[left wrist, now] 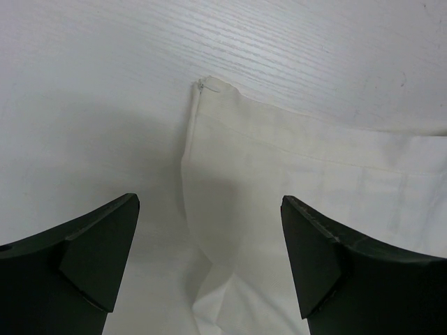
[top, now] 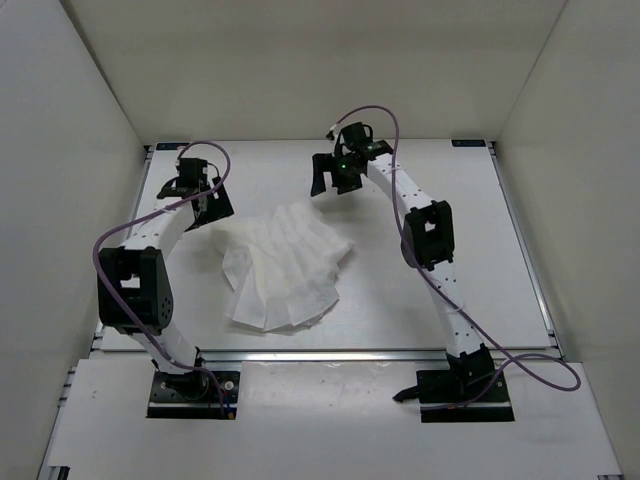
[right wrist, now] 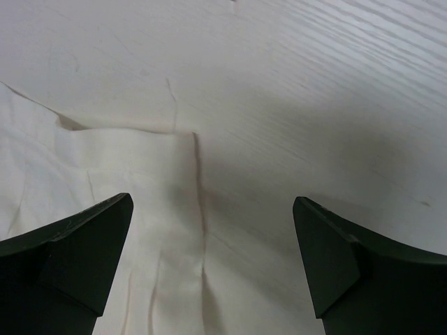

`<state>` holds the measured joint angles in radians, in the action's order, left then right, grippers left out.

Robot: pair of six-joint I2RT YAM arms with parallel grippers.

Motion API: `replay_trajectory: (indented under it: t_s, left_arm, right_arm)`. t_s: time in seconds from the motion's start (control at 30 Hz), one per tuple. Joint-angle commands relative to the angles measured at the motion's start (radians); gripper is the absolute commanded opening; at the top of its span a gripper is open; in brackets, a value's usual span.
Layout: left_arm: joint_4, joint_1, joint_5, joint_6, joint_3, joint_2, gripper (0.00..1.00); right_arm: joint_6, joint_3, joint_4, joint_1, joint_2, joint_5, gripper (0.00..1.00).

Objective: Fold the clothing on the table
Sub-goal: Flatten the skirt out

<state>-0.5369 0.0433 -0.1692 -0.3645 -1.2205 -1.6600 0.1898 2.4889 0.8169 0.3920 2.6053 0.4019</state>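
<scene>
Hanging open and empty, the left tool and right tool each sit over a far corner of the clothing on the table.

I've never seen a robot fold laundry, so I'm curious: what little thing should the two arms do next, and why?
Probably lower both grippers and pinch the far corners of the clothing. The left gripper and right gripper are open, holding nothing, each with a cloth corner lying between its jaws, and the garment lies rumpled on the table.
</scene>
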Motion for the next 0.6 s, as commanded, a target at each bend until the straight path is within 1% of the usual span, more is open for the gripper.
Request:
replay_trajectory:
  t_s: [0.0, 0.1, 0.2, 0.33, 0.43, 0.47, 0.57]
  left_arm:
    - [0.032, -0.008, 0.031, -0.027, 0.019, -0.001, 0.93]
    - [0.058, -0.013, 0.066, -0.048, 0.038, -0.017, 0.93]
    - [0.077, -0.025, 0.095, -0.073, 0.039, -0.04, 0.93]
    - [0.109, -0.043, 0.141, -0.109, 0.052, -0.056, 0.92]
    - [0.126, -0.043, 0.146, -0.113, 0.046, -0.07, 0.92]
    - [0.127, -0.042, 0.149, -0.111, 0.035, -0.087, 0.92]
    - [0.13, -0.043, 0.168, -0.116, 0.019, -0.122, 0.9]
  right_arm:
    - [0.019, 0.091, -0.041, 0.034, 0.033, 0.011, 0.96]
    - [-0.007, 0.11, -0.051, 0.08, 0.041, -0.038, 0.96]
    - [-0.007, 0.102, -0.05, 0.091, 0.055, -0.074, 0.96]
    - [-0.007, 0.099, -0.041, 0.082, 0.068, -0.097, 0.92]
    - [-0.006, 0.102, -0.051, 0.077, 0.079, -0.103, 0.88]
    - [-0.007, 0.1, -0.058, 0.077, 0.081, -0.106, 0.85]
    - [0.003, 0.087, -0.056, 0.082, 0.09, -0.094, 0.84]
